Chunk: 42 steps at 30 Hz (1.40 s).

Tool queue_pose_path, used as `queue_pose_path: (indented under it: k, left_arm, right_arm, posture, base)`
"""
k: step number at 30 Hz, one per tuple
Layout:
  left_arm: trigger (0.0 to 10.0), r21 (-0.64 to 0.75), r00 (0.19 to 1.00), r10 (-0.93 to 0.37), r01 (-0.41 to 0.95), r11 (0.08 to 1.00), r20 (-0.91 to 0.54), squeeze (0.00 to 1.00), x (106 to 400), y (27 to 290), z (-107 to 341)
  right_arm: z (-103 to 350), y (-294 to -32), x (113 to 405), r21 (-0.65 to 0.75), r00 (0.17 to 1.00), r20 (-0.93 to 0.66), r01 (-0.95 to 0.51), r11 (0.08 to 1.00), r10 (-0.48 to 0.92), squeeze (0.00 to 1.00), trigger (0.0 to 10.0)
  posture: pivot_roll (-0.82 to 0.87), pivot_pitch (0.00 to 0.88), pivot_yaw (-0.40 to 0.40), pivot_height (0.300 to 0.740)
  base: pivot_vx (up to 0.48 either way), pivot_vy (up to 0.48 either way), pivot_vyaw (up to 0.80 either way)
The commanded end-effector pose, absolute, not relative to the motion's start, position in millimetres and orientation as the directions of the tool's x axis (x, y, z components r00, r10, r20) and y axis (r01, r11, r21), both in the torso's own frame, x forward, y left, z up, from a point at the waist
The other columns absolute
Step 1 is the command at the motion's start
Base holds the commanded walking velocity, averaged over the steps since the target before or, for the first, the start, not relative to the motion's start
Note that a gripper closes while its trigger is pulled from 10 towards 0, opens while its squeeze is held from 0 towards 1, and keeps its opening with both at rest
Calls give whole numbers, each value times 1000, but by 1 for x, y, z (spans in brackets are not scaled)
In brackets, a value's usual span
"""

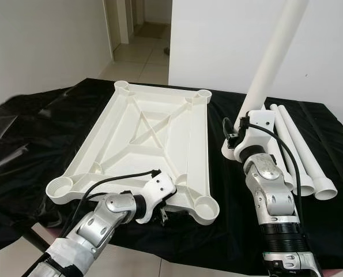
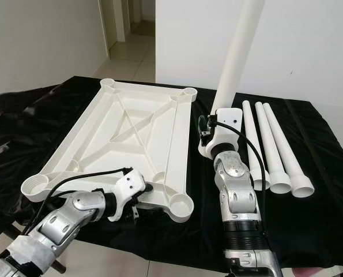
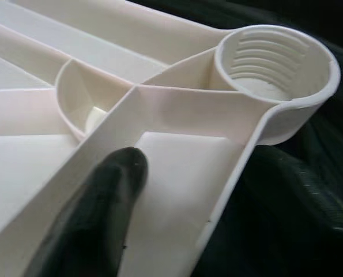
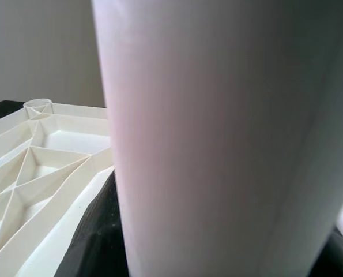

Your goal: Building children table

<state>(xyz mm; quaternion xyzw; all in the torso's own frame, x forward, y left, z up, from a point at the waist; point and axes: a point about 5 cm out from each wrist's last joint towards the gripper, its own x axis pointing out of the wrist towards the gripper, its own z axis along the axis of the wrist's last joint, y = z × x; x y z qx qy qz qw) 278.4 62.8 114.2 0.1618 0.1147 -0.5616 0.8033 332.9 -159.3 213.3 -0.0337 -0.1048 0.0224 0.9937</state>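
A: Count pls?
B: 1 white tabletop (image 1: 159, 124), upside down, w/ 4 corner sockets. 4 white legs total: 3 lying on the black cloth (image 1: 27, 144), 1 held upright (image 1: 273, 55).
A: Grippers?
B: 2.

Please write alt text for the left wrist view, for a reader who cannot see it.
A black finger of the left gripper rests on the ribbed underside of the white tabletop. Just beyond is a round threaded leg socket at the tabletop's corner, over black cloth.

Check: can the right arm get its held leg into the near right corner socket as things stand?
Probably yes. The socket is open, and the right gripper holds the leg upright just beside it.
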Motion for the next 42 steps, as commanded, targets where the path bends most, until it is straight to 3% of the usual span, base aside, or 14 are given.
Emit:
queue_pose_path:
  k: [1,3,4,5,6,14,15,18,19,28,30,33,34,42]
  left_arm:
    - [0,186,512,-777,859,478,-367,0,289,71,112]
    - [0,191,528,-771,849,493,-356,0,293,69,114]
    - [2471,197,540,-766,841,503,-348,0,296,68,116]
    - [2471,197,540,-766,841,503,-348,0,296,68,116]
    - [0,199,549,-764,836,512,-340,0,298,66,117]
    - [0,200,582,-755,813,546,-303,0,307,52,126]
    - [2588,203,592,-749,806,556,-299,0,309,51,127]
    - [4392,217,589,-755,808,548,-288,0,311,46,131]
    - [10000,218,595,-751,804,554,-287,0,313,45,132]
    - [10000,247,599,-756,799,547,-263,0,315,40,135]
    - [10000,234,605,-755,795,559,-254,1000,317,39,137]
    - [10000,238,607,-753,794,560,-253,1000,317,39,137]
    - [10000,239,591,-765,805,542,-256,0,316,39,138]
    - [10000,225,542,-815,837,499,-206,0,310,42,151]
  right_arm:
    - [220,-158,331,-85,969,241,-40,996,59,0,10000]
    - [220,-158,331,-86,969,239,-39,996,58,0,10000]
    - [220,-159,331,-85,969,239,-38,996,57,0,10000]
    - [220,-159,331,-85,969,239,-38,996,57,0,10000]
    - [219,-159,331,-85,970,238,-36,996,55,0,10000]
    - [219,-159,331,-80,971,234,-29,996,47,0,10000]
    - [219,-159,332,-79,971,234,-29,996,47,0,10000]
    - [219,-159,332,-77,971,233,-29,997,46,0,10000]
    - [219,-159,332,-76,972,232,-28,997,45,0,10000]
    - [218,-158,331,-74,974,225,-25,997,41,0,10000]
    - [218,-158,330,-92,975,215,-32,995,51,0,10000]
    - [217,-158,329,-101,975,213,-35,994,56,0,10000]
    - [216,-156,326,-106,975,209,-58,993,79,0,10000]
    - [211,-148,316,-145,966,195,-141,979,168,0,10000]
  posture:
    - [-7,30,10,740]
    - [-6,30,11,740]
    - [-4,35,11,740]
    - [-4,35,11,740]
    - [-4,35,11,740]
    - [3,46,9,740]
    - [4,47,9,740]
    - [4,49,9,740]
    - [3,50,9,740]
    - [-3,53,12,740]
    - [-12,57,15,740]
    - [-12,57,15,740]
    - [-16,59,16,740]
    - [-20,61,23,740]
  base:
    - [0,0,0]
    - [0,0,0]
    - [0,0,0]
    - [0,0,0]
    - [0,0,0]
    - [0,0,0]
    - [0,0,0]
    - [0,0,0]
    - [0,0,0]
    - [0,0,0]
    - [0,0,0]
    - [0,0,0]
    - [0,0,0]
    - [0,0,0]
